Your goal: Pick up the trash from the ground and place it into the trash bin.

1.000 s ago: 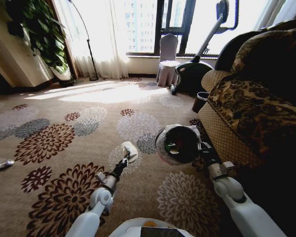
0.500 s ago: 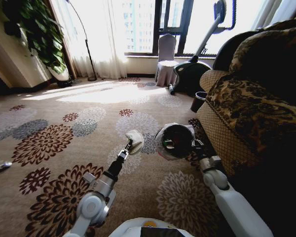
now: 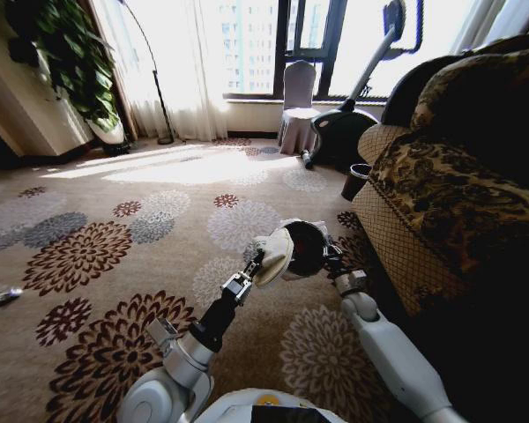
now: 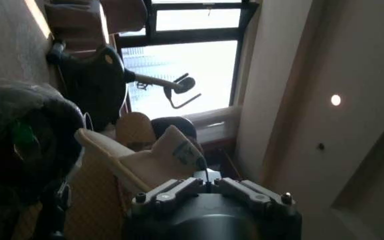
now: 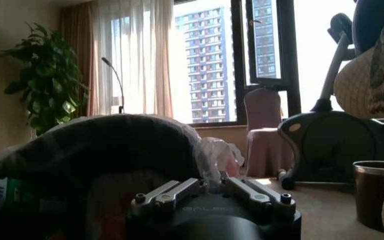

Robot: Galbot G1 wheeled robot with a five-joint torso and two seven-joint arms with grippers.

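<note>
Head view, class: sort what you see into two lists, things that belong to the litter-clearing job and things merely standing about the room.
Belonging to the job:
- white scrap, held in the left claw
- trash bin, held tilted by the right claw
- litter on the carpet far left

Just standing about:
- sofa
- exercise bike
- covered chair
- dark pot
- plant

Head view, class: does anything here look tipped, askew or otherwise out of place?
Yes. The trash bin is off the carpet, held by the right gripper and tipped so its mouth faces the camera. The left gripper holds a white scrap at its rim. A bottle lies on the carpet, far left.
</note>
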